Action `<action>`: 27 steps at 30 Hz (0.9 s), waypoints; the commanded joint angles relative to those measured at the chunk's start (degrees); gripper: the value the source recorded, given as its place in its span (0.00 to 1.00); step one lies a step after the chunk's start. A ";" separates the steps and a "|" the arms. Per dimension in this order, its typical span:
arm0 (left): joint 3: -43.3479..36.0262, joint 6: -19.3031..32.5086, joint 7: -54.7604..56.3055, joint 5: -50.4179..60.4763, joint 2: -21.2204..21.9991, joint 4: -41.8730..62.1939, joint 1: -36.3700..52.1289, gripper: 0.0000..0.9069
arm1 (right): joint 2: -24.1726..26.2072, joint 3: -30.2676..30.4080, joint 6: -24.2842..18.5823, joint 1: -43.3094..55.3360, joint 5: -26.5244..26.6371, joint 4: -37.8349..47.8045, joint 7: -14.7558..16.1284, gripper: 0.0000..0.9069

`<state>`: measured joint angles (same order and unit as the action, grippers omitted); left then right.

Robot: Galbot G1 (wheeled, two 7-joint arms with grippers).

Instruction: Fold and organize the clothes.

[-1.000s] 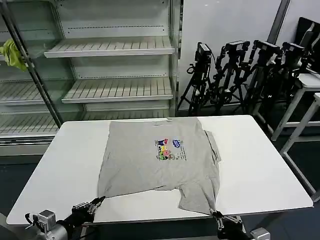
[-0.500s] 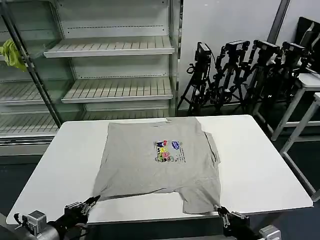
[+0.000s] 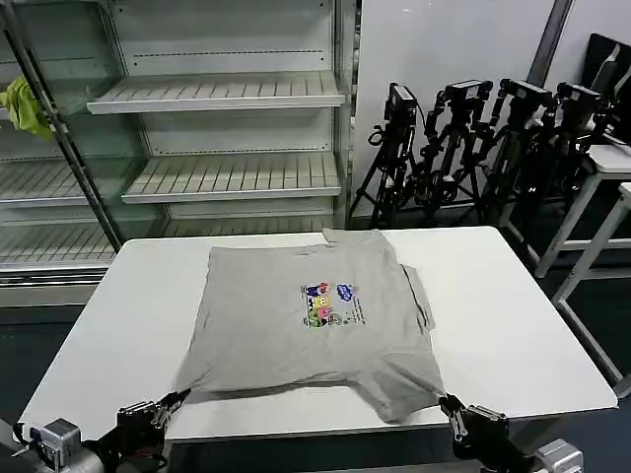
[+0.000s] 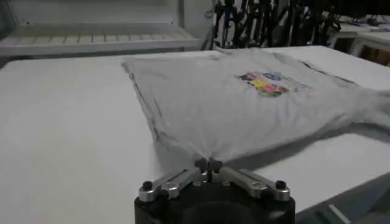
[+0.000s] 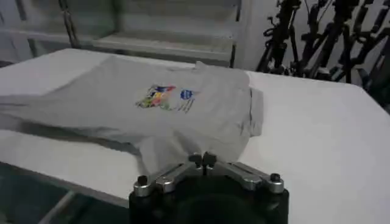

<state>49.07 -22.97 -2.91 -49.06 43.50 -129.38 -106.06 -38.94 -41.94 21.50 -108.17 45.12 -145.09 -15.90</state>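
**Both grippers pinch the shirt's near corners**

The T-shirt (image 3: 315, 315) lies print-up on the tabletop (image 3: 513, 325), neck to the right, long axis left-to-right. Left gripper (image 3: 166, 404) and right gripper (image 3: 447, 402) are raised at the near edge, jaws closed on its near corners.
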 commanded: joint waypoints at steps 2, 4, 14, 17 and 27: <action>-1.02 0.34 -0.02 -0.79 -0.02 2.03 8.57 0.04 | 0.16 6.95 -0.71 15.41 -0.17 4.83 -0.33 0.00; -1.58 0.60 -0.34 -0.87 -0.02 3.14 10.50 0.04 | 1.02 10.80 -0.61 20.49 -0.08 7.73 -0.61 0.00; -9.02 1.96 -0.92 -0.52 -2.46 9.65 17.85 0.04 | 6.73 20.53 -2.45 33.22 0.37 17.69 1.21 0.00; -11.66 1.96 -0.93 -0.60 -3.05 12.42 21.36 0.04 | 8.71 24.13 -3.08 37.27 0.88 20.41 1.75 0.00; -18.40 1.92 -1.08 -0.72 -5.73 17.12 29.35 0.04 | 12.73 35.30 -4.69 52.11 1.93 27.12 3.07 0.00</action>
<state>34.03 -21.21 -3.96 -49.82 38.30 -114.82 -81.68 -29.34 -15.73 17.49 -68.80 46.64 -123.84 -13.29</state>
